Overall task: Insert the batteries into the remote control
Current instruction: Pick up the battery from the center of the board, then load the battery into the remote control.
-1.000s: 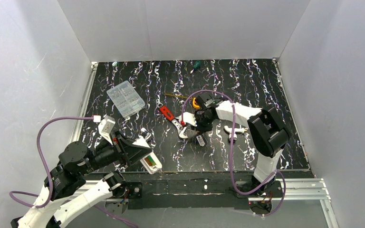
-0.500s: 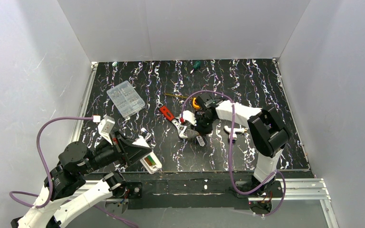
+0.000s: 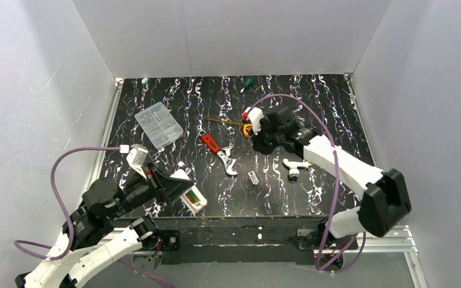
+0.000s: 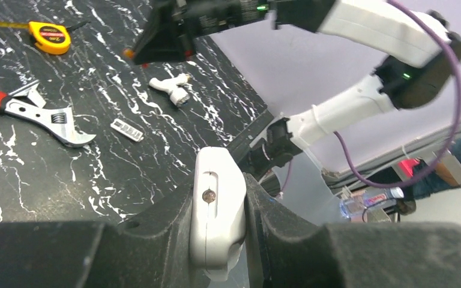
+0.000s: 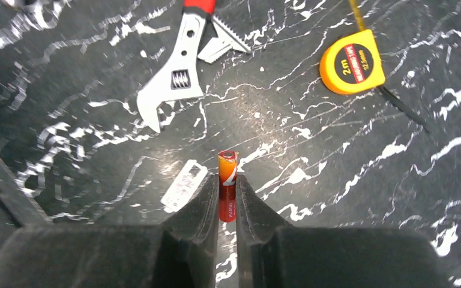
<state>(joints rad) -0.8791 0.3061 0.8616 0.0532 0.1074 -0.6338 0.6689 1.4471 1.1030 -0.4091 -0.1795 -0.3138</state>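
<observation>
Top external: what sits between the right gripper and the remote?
The red-handled wrench: its silver head lies between the right gripper, gripping a battery, and the remote. Top external shows it.

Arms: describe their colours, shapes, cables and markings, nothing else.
The left arm and right arm have white link shells and black joint housings. A purple cable loops along each. The jaws are black and blocky. Small green lights show on the right arm.

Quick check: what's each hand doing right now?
Left hand: closed, holding the remote control.
Right hand: closed, holding a battery.
</observation>
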